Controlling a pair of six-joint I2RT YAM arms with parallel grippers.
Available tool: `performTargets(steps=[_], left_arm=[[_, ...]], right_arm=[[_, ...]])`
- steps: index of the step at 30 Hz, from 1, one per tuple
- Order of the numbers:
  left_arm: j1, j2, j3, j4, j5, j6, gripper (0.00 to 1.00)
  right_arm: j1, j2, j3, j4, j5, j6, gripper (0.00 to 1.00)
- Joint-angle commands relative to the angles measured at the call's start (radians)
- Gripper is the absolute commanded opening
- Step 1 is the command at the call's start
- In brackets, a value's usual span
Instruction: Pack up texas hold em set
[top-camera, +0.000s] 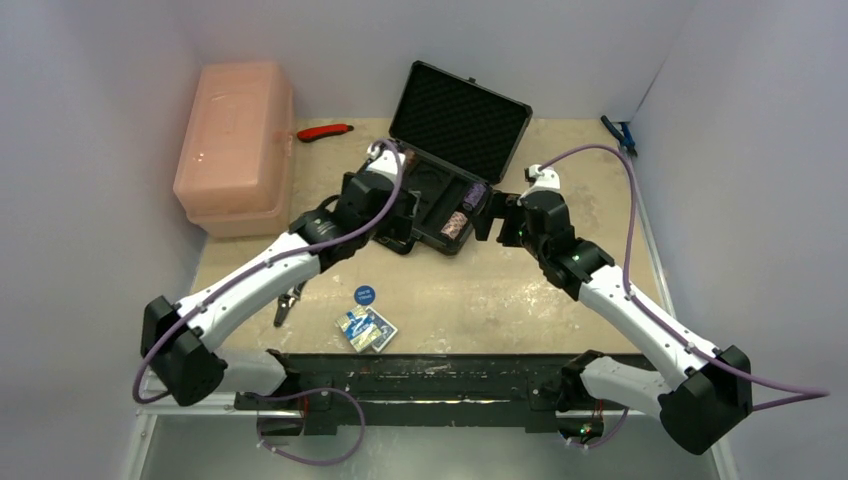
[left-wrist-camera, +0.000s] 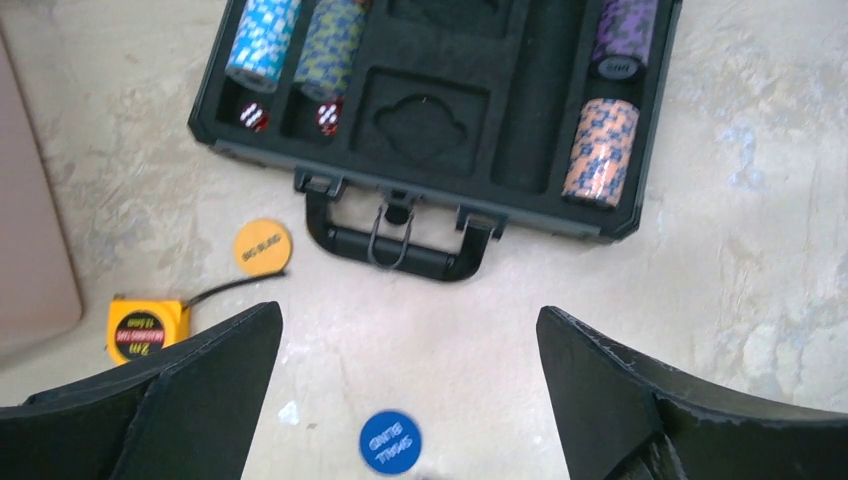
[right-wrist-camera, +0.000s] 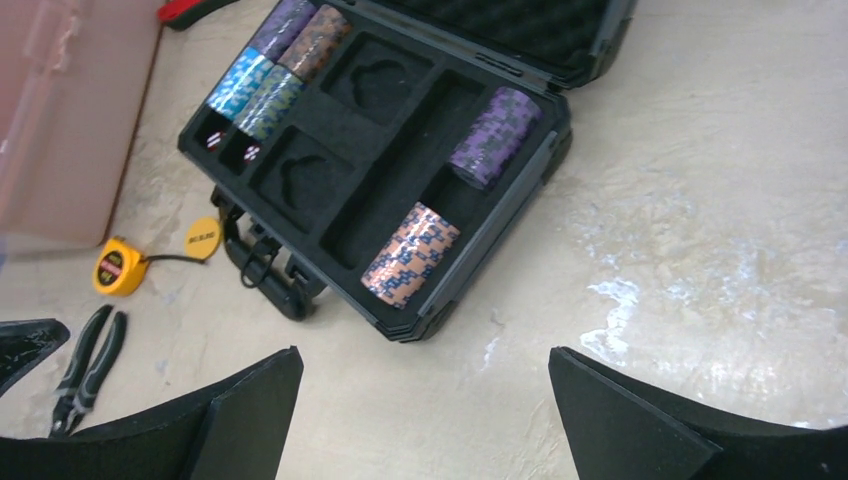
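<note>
Black claws (left-wrist-camera: 410, 315) (right-wrist-camera: 425, 352) gape beside case (right-wrist-camera: 395, 185).

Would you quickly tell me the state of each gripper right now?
Left gripper: open, holding nothing.
Right gripper: open, holding nothing.

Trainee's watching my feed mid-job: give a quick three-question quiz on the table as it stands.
1. True or false: the card deck and blue disc lie outside the case.
2. Which lies nearest the case handle? A orange disc, B card deck, C blue disc.
3. Fill in: the left gripper and right gripper are both ___.
Key: 1 true; 2 A; 3 open.
</note>
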Motion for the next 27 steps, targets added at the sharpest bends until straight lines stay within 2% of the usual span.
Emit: performTargets(steps=[1, 3, 5, 10, 14, 18, 22, 27], left_arm=[[0.051, -0.174, -0.103, 0.017, 0.134, 0.093, 1.0], [0.065, -0.236, -0.126, -0.01, 0.174, 0.149, 1.0], [0.072, -0.277, -0.132, -0.054, 0.153, 0.191, 1.0], [0.072, -0.333, -0.134, -0.174, -0.054, 0.197, 1.0], [0.072, -0.407, -0.214, -0.128, -0.156, 0.183, 1.0], [0.073, -0.416, -0.224, -0.139, -0.242, 0.16, 1.0], [0.073, -0.44, -0.242, -0.107, -0.234, 0.193, 1.0], [0.071, -0.513, -0.302, -0.056, -0.092, 0.235, 1.0]], right_arm=[[0.005, -0.006, 0.011, 0.069, -0.105, -0.025, 0.99], [0.009, -0.007, 0.013, 0.079, -0.112, -0.016, 0.99], [0.015, -0.008, 0.011, 0.097, -0.119, -0.007, 0.99], [0.042, 0.034, 0.029, 0.115, -0.135, 0.022, 0.99], [0.107, 0.09, 0.057, 0.116, -0.1, 0.039, 0.99], [0.172, 0.136, 0.082, 0.127, -0.071, 0.056, 0.99], [0.195, 0.188, 0.102, 0.129, -0.067, 0.086, 0.99], [0.211, 0.239, 0.124, 0.104, -0.042, 0.114, 0.99]])
